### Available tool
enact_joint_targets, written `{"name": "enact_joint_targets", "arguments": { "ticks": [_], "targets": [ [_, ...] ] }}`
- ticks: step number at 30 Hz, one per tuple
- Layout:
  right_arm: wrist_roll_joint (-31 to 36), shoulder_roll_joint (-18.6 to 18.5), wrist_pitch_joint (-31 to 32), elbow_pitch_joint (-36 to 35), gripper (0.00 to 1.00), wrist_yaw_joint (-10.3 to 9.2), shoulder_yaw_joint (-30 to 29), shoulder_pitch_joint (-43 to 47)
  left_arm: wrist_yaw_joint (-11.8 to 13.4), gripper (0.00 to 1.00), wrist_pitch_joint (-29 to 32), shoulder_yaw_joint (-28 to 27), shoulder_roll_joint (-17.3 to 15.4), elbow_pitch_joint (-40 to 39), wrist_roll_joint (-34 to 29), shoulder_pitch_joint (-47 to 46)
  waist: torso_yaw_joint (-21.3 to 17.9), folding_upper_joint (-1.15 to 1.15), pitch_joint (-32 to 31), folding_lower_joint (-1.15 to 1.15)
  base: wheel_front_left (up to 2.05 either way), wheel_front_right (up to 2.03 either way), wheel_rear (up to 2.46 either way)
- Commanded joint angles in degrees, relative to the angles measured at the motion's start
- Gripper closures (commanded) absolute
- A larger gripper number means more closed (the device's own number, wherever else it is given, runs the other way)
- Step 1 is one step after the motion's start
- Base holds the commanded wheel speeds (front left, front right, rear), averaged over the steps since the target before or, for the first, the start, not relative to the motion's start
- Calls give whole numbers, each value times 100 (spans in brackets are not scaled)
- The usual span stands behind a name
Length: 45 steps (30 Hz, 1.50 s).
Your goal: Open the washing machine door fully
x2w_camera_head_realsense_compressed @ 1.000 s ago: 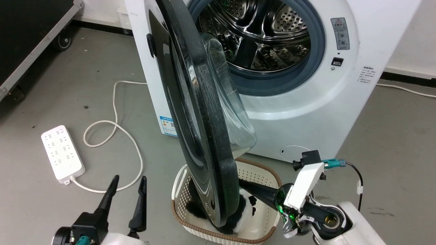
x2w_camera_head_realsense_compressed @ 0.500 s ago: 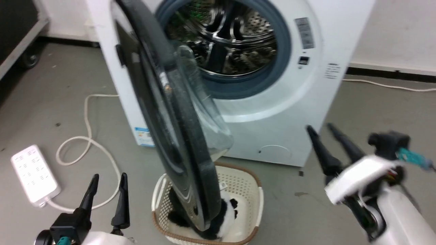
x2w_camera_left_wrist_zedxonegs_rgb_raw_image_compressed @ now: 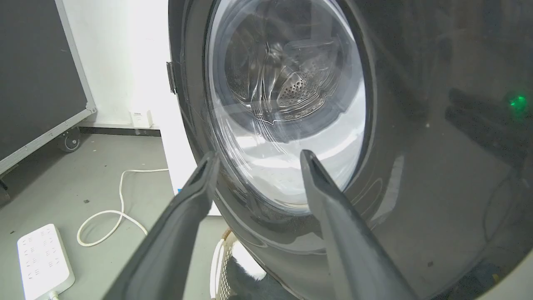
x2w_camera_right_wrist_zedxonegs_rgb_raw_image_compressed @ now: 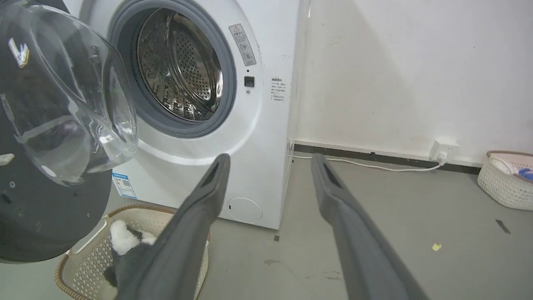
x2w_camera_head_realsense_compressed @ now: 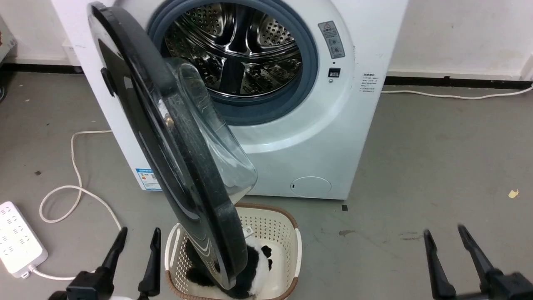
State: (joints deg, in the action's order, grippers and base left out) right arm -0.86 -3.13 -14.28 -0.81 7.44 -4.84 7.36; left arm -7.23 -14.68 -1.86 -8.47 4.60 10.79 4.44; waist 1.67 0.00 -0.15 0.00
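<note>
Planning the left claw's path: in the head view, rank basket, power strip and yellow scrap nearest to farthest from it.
1. Basket, just right of the left claw.
2. Power strip, on its left.
3. Yellow scrap, far right floor.

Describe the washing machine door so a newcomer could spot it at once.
Find the white washing machine by the wall. Hinged at its left side and swung out above a cream basket stands the washing machine door. It is a large glossy black disc with a bulging clear glass bowl, unlike the grey rubber ring around the drum or the small white flap.
</note>
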Motion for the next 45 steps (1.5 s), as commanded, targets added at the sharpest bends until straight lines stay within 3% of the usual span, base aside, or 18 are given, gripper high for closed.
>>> {"name": "enact_joint_targets", "arguments": {
  "ticks": [1,14,15,16,24,34,40,45],
  "targets": [
    [-69,21,-45,-23,0,5,-3,110,-25,0,-32,31,-40,25,13,89,-10,0,-1,0,0,0,0],
    [-227,24,-71,-147,0,5,166,217,-25,0,-32,285,58,59,-27,207,-38,0,-59,0,0,0,0],
    [-227,24,-71,-148,0,5,171,216,-25,65,-32,278,66,66,-24,208,-38,0,-59,0,0,0,0],
    [-229,24,-71,-149,0,5,174,213,-25,100,-32,270,71,70,-23,204,-37,0,-57,0,0,0,0],
    [-272,24,-72,-121,0,5,205,188,-25,100,-32,-57,182,-241,-14,114,-39,0,-34,0,0,0,0],
    [-308,24,-72,-79,0,5,218,149,-25,100,-32,-971,510,-1686,474,-355,-44,0,-82,0,0,0,0],
    [-345,25,-72,-48,0,5,225,118,-25,100,-32,-728,549,-2619,535,-574,-48,0,-107,0,0,0,0],
    [-384,25,-72,-27,0,5,247,107,-25,100,-32,113,555,-2805,407,-400,-66,0,-112,0,0,0,0]
  ]
}}
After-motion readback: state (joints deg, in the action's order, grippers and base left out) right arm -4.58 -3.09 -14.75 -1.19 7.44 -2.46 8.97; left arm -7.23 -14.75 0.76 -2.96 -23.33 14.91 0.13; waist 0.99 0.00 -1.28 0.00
